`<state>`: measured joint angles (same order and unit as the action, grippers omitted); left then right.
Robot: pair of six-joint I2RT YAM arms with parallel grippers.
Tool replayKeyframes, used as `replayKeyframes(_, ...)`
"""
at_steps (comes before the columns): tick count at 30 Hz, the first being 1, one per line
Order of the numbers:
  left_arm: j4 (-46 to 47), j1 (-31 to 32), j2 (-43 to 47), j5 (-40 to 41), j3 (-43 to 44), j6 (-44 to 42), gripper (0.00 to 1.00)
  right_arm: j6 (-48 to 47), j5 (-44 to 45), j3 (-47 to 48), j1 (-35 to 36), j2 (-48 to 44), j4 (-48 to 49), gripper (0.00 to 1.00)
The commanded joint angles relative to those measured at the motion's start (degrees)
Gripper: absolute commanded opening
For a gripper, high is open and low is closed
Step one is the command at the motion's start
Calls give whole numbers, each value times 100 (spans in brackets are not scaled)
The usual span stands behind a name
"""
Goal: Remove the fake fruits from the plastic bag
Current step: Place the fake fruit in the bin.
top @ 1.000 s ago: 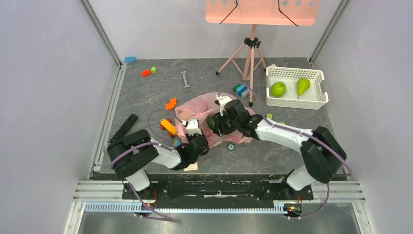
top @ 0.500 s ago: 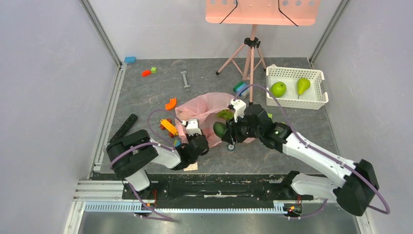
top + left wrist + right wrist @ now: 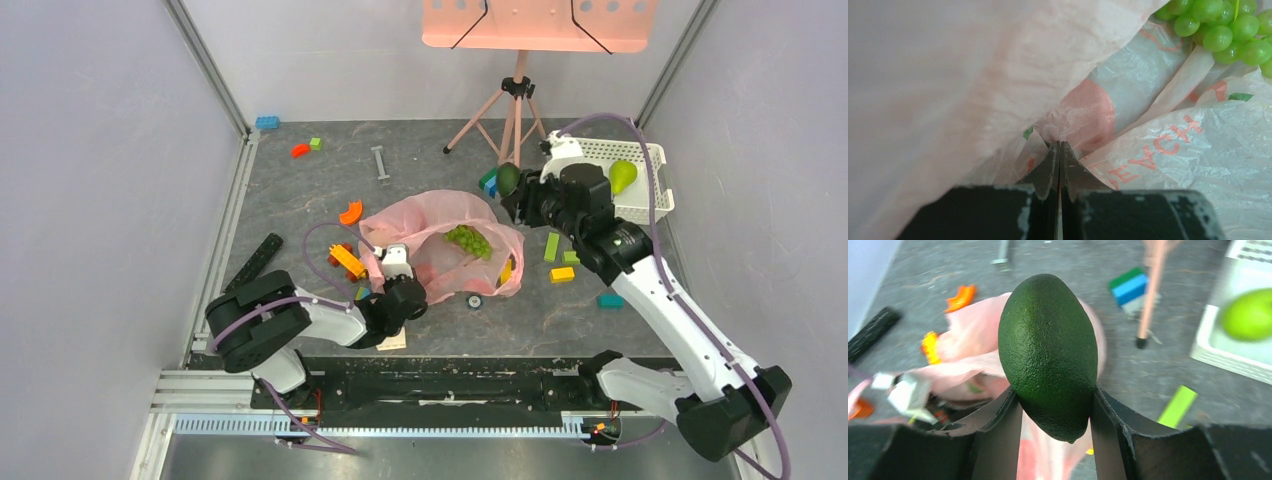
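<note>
The pink plastic bag (image 3: pixel 430 225) lies crumpled mid-table with green grapes (image 3: pixel 468 240) showing in its mouth. My left gripper (image 3: pixel 398 268) is shut on the bag's near edge; in the left wrist view its jaws (image 3: pixel 1060 146) pinch a fold of the bag (image 3: pixel 1158 150), with the grapes (image 3: pixel 1223 25) beyond. My right gripper (image 3: pixel 512 188) is raised behind the bag and left of the basket, shut on a dark green avocado (image 3: pixel 508 178). The right wrist view shows the avocado (image 3: pixel 1048 350) upright between the fingers (image 3: pixel 1003 425), above the bag (image 3: pixel 973 335).
A white lattice basket (image 3: pixel 645 205) at the back right holds a green pear (image 3: pixel 622 175) and a green apple (image 3: pixel 1248 315). A pink tripod (image 3: pixel 515 110) stands just behind the right gripper. Building blocks (image 3: pixel 551 246) lie scattered around the bag, and a black bar (image 3: pixel 255 262) lies at the left.
The right arm has lifted the avocado out of the bag and carried it back and right toward the basket. The grapes now show in the bag. The left gripper has kept its hold.
</note>
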<state>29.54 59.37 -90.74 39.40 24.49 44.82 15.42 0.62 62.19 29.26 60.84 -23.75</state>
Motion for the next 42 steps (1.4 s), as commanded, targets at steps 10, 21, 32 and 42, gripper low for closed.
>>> replayKeyframes(10,-1012,11,305,-701,251,-344,2,41,102,76,-2075,1033,387,26)
replayKeyframes(21,-1099,13,0,-1133,831,-664,2,-117,-29,155,-3248,1972,1021,29)
replayKeyframes(32,-647,-14,-11,-1755,601,-401,2,36,-27,938,-3663,3167,1126,30)
replayKeyframes(42,-867,-36,94,-1790,705,-356,3,-2,252,1574,-3802,3968,983,31)
